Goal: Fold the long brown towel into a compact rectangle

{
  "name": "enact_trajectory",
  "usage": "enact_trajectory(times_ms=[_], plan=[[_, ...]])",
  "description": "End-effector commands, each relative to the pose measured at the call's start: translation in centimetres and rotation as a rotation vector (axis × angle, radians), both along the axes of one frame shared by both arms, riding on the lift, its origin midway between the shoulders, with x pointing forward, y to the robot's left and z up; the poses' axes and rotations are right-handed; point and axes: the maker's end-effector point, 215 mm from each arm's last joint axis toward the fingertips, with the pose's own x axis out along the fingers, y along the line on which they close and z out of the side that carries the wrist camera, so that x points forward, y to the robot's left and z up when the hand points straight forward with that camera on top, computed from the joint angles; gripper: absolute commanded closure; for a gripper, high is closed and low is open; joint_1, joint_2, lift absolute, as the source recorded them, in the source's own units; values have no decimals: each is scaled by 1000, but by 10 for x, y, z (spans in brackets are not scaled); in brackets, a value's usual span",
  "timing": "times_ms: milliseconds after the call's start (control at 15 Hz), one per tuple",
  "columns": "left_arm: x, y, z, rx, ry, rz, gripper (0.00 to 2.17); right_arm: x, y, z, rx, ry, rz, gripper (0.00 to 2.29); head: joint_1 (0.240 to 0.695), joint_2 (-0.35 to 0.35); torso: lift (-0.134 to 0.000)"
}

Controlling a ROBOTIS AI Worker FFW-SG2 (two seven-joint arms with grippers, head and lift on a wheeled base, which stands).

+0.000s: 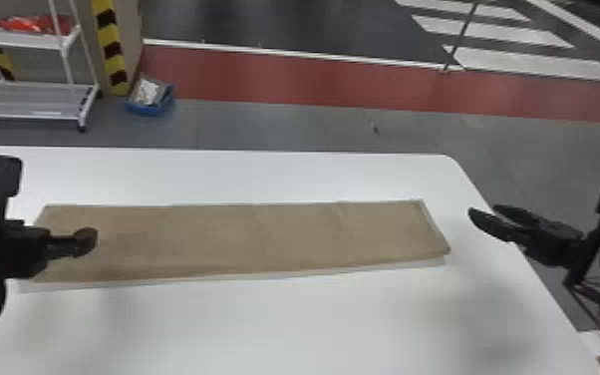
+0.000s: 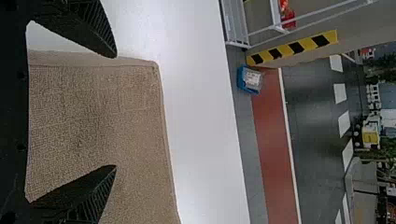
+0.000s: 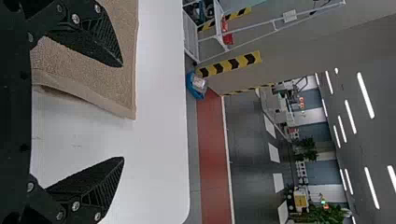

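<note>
Head view puts the long brown towel [image 1: 239, 239] flat in front of you, stretched left to right across the white table [image 1: 264, 319]. Its far edge runs fairly straight, and a paler strip shows along its near edge and right end.

Your left gripper [image 1: 84, 242] is over the towel's left end (whether it touches the cloth, you cannot tell). From the left wrist view, you see the left gripper [image 2: 116, 112] with its fingers spread wide and brown cloth showing between them.

Your right gripper [image 1: 483, 212] hangs just beyond the towel's right end, near the table's right edge, apart from the cloth. The right wrist view gives you the right gripper [image 3: 123, 112] with its fingers also well spread.

Past the table, far left, you have a white rack [image 1: 65, 42] with red items [image 1: 25, 24] on it, a striped post [image 1: 111, 50], and a blue bin [image 1: 148, 107] on the floor beside the red strip [image 1: 284, 80].
</note>
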Motion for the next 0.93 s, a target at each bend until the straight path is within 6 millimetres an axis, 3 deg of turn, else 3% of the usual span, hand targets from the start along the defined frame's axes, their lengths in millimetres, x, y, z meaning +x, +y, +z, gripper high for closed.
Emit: enact_trajectory(times_ms=[0,200,267,333,400,467,667,733,867], plan=[[-8,10,1,1,-3,35,36,-3,7,-3,17,-1,16,218,695,-206,-125],[-21,36,-3,32,-10,138,36,-1,42,0,39,-46,55,522,695,-178,-125],[-23,41,-2,23,-19,162,36,4,60,4,50,-61,74,815,695,-163,-125],[-25,46,-2,9,-30,180,36,10,87,5,78,-65,100,1551,695,-148,-125],[-26,50,-2,-1,-40,193,36,17,121,10,98,-85,139,1922,695,-109,-125],[-28,53,-1,-5,-55,200,36,22,154,12,120,-97,175,2013,695,-83,-125],[-43,54,-11,-8,-41,209,39,37,277,6,92,-122,322,2017,695,9,-125],[-48,56,-8,-5,-48,213,39,36,300,-4,46,-123,357,2017,695,46,-125],[-61,61,-9,-3,-44,219,36,36,326,-29,4,-122,382,2017,695,140,-125]])
